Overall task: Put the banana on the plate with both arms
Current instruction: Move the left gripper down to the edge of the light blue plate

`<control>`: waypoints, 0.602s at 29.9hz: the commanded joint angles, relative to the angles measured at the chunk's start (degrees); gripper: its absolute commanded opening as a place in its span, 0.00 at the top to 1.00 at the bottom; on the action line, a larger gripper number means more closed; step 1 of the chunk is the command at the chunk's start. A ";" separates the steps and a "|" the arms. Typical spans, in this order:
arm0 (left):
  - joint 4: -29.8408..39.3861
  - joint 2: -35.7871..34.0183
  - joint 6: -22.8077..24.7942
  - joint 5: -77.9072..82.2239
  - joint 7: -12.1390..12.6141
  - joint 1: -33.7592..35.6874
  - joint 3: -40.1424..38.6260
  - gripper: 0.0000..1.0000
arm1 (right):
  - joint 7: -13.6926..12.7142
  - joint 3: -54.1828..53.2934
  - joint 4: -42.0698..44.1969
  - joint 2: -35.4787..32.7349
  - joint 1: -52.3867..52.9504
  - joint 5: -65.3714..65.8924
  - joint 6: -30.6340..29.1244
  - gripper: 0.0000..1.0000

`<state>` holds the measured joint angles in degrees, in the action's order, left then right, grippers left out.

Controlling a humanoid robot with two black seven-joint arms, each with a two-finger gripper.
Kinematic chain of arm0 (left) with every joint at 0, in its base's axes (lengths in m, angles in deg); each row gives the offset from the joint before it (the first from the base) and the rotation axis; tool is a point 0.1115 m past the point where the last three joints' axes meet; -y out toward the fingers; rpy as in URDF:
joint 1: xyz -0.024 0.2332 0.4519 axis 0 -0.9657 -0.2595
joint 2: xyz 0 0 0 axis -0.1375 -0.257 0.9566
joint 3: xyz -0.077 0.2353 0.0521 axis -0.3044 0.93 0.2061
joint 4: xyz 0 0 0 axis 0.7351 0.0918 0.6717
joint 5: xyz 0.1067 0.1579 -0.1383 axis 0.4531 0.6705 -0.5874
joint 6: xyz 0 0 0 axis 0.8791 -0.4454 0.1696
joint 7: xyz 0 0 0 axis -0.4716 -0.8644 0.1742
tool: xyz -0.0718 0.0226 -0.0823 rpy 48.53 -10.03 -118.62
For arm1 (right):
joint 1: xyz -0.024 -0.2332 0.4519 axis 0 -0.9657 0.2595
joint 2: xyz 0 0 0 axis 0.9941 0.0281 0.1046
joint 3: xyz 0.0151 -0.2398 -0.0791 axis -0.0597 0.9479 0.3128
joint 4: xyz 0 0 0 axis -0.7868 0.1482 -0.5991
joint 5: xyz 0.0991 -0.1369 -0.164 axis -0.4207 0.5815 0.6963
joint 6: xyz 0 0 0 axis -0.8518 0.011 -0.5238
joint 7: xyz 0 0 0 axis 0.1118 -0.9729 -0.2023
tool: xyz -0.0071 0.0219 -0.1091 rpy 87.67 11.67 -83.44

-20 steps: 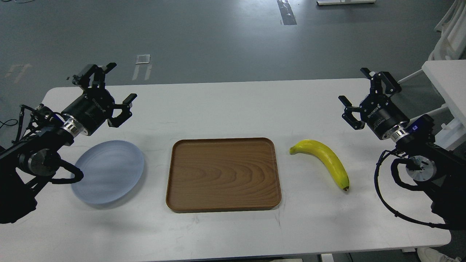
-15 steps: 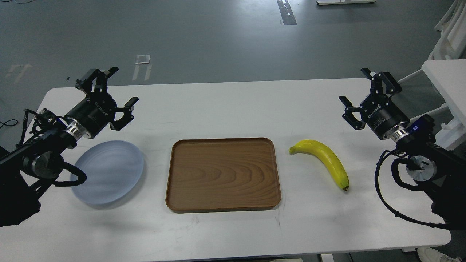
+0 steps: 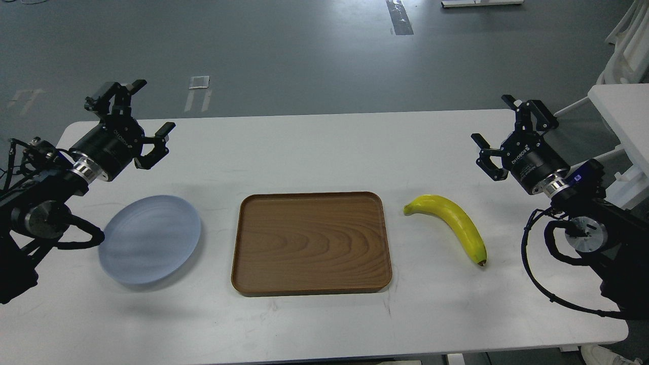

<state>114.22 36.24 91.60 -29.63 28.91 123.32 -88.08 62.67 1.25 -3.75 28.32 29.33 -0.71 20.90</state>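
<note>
Banana (image 3: 453, 223) lay flat on the table (image 3: 324, 147), just right of the wooden tray (image 3: 311, 242), stem toward the tray. Right hand (image 3: 497, 137) hovered spread and empty, up and to the banana's right, apart from it. Left hand (image 3: 139, 114) spread, empty, above the plate (image 3: 150, 241) at far left.

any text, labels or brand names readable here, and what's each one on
"DH ROBOTICS": white lettering on the body of the right end effector, seen tilted.
White lettering on the body of the left end effector: upside down and too blurred to read for sure.
Banana, plate, wooden tray and table: no text.
</note>
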 commanded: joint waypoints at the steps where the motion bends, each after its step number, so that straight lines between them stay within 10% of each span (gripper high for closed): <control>1: 5.53 -5.43 -0.01 16.27 -5.10 1.04 -0.35 0.00 | 0.00 2.62 -0.22 0.62 0.58 0.22 0.00 0.00; 10: 21.36 -15.54 -0.01 57.98 -5.51 2.72 0.00 0.00 | 0.00 4.73 0.13 1.94 3.04 0.66 0.00 0.00; 18: 18.39 -16.25 -3.57 88.80 -5.51 1.57 2.80 0.00 | 0.00 4.73 0.04 2.47 3.39 0.66 0.00 0.00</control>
<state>134.49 20.08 89.46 52.54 23.37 125.23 -87.17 62.67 5.98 -3.71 30.78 32.71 -0.05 20.90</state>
